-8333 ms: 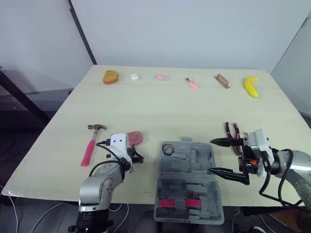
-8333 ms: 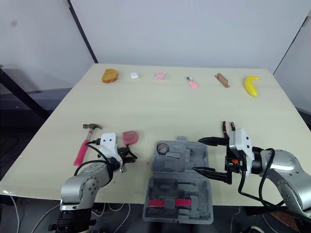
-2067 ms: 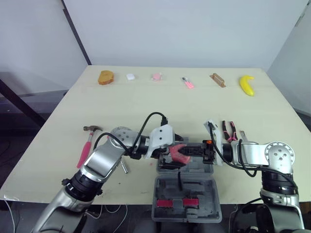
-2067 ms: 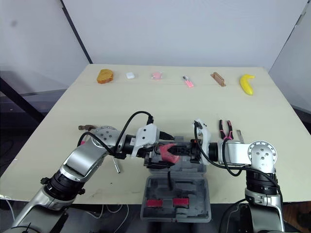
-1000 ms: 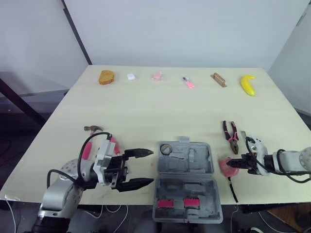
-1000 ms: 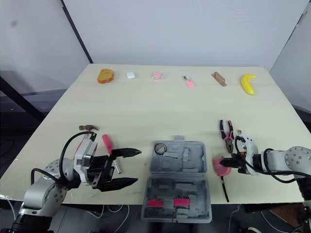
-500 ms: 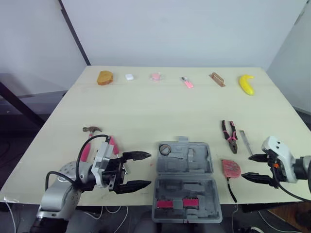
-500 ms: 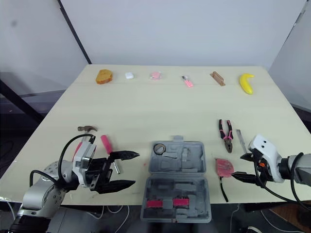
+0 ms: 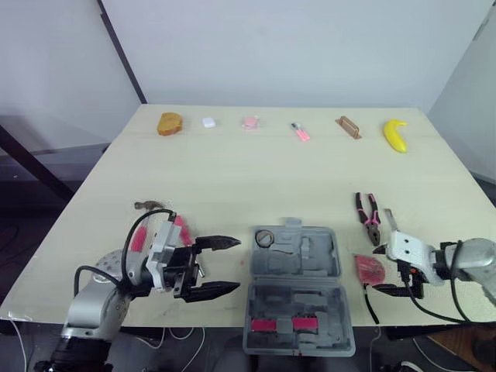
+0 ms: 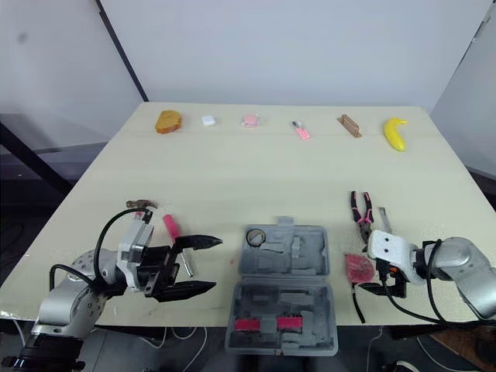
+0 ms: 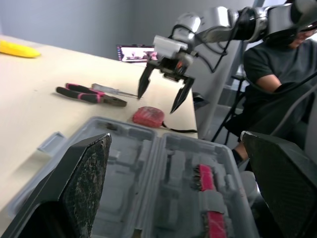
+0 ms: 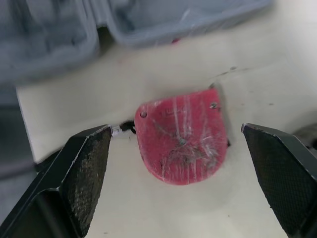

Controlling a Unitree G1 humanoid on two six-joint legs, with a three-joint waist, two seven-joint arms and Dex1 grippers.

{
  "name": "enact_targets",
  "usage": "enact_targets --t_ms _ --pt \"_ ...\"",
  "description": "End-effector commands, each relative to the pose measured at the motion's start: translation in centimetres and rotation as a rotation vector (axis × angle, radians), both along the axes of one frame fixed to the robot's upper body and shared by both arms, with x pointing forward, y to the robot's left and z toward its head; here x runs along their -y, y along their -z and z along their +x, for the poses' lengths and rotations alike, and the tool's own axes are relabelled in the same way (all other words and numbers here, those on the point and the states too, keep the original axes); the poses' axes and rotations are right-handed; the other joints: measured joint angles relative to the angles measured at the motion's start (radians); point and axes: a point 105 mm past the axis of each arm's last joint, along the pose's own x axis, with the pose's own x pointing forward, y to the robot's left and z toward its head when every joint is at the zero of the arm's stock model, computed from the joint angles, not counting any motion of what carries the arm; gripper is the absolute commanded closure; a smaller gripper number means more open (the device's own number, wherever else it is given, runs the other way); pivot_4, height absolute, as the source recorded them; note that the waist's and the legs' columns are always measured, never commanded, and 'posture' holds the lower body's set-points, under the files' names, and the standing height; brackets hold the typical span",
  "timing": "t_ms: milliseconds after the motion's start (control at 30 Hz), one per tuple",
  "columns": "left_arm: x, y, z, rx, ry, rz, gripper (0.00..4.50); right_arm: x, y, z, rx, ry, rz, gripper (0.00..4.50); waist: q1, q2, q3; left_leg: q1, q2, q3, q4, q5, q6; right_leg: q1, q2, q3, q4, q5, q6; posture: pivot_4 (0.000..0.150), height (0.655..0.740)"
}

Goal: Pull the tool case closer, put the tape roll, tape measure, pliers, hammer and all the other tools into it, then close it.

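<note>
The grey tool case (image 9: 299, 288) lies open at the table's near edge, with the tape roll (image 9: 266, 237) in its far left corner. The red tape measure (image 9: 369, 268) rests on the table just right of the case. My right gripper (image 9: 384, 269) is open above it, and in the right wrist view the tape measure (image 12: 183, 136) lies between the spread fingers, touching neither. Pink-handled pliers (image 9: 366, 215) lie beyond it. My left gripper (image 9: 232, 265) stands open and empty left of the case. The pink-handled hammer (image 9: 142, 226) lies further left.
A pink-handled screwdriver (image 9: 182, 229) lies by my left wrist, and a slim metal tool (image 9: 390, 221) beside the pliers. Along the far edge sit bread (image 9: 170, 123), small items, a wooden block (image 9: 350, 127) and a banana (image 9: 397, 135). A seated person (image 11: 277, 64) is beyond the table's right side.
My right gripper, already open after setting the tape measure on the table right of the case, has moved back over it. The left arm has risen and turned, and its gripper has opened.
</note>
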Motion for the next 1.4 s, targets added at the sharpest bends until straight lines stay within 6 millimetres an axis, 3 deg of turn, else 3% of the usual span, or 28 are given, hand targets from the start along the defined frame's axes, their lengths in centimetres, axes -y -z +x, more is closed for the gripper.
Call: enact_targets --t_ms 33,633,733,800,933,1100,1233,1333,1400 --pt "0.2 -0.8 -0.1 0.051 0.012 -0.005 0.00 -0.2 -0.3 0.7 0.030 -0.039 -0.022 0.08 0.000 0.000 0.000 0.000 0.000 0.000 0.000 0.000 0.000 0.000 0.000 0.000 0.000 0.000 0.000 0.150 0.7400" --pt "0.5 -0.8 -0.8 0.052 0.017 -0.010 0.00 -1.1 1.2 1.4 0.010 -0.132 -0.077 0.08 0.000 0.000 0.000 0.000 0.000 0.000 0.000 0.000 0.000 0.000 0.000 0.000 0.001 0.000 0.000 0.150 0.7400" --pt "0.5 -0.7 -0.8 0.052 0.014 -0.011 0.00 -0.9 1.8 1.4 -0.004 -0.126 -0.105 0.78 0.001 0.000 0.000 0.000 0.000 0.000 0.000 0.000 0.000 0.000 0.000 0.000 0.001 0.000 0.000 0.150 0.7400" --pt "0.5 -0.7 -0.7 0.053 0.012 -0.012 0.00 -0.8 1.9 1.4 -0.005 -0.144 -0.121 1.57 0.001 0.000 0.000 0.000 0.000 0.000 0.000 0.000 0.000 0.000 0.000 0.000 0.001 0.000 0.000 0.150 0.7400" --pt "0.7 -0.7 -0.6 0.053 0.010 -0.015 0.00 -1.0 1.3 1.7 0.009 -0.155 -0.115 1.61 0.001 0.000 0.000 0.000 0.000 0.000 0.000 0.000 0.000 0.000 0.000 0.000 0.001 0.000 0.000 0.150 0.7400" --pt "0.5 -0.8 -0.3 0.058 -0.012 -0.024 0.00 -2.2 -2.0 1.3 0.019 -0.202 -0.119 1.61 0.000 0.000 0.000 0.000 0.000 0.000 0.000 0.000 0.000 0.000 0.000 0.000 0.001 0.000 0.000 0.150 0.7400" --pt "0.1 -0.9 0.2 0.056 -0.074 -0.044 0.00 -6.0 -7.3 0.8 -0.008 -0.311 -0.163 1.61 -0.012 0.004 0.002 0.001 0.001 0.000 0.000 0.000 0.000 0.000 0.000 0.000 0.002 0.000 0.000 0.150 0.7400" --pt "0.0 -0.8 0.6 0.048 -0.121 -0.057 0.00 -7.9 -9.3 1.2 -0.016 -0.314 -0.202 1.61 -0.008 0.004 0.002 0.001 0.001 -0.003 0.000 0.000 0.000 0.000 0.000 -0.003 0.002 0.000 -0.001 0.150 0.7400" --pt "-0.4 -0.9 1.0 0.034 -0.189 -0.077 0.00 -10.7 -10.3 1.8 -0.041 -0.341 -0.184 1.61 -0.005 0.004 0.002 0.001 0.002 -0.003 0.000 0.000 0.000 0.000 -0.001 -0.004 0.002 0.000 -0.002 0.150 0.7400"
